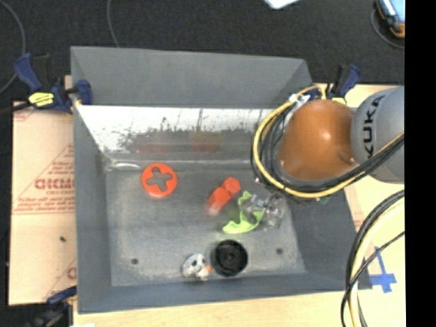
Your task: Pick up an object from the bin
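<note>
Down at the right of the grey bin [136, 234], the gripper [264, 210], open or clenched none can tell, sits by a small curved green plastic piece [238, 224], seemingly light, stiff and slippery, best pinched across its thin arc.

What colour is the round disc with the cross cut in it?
The disc is orange, clearest in the camera view.
</note>
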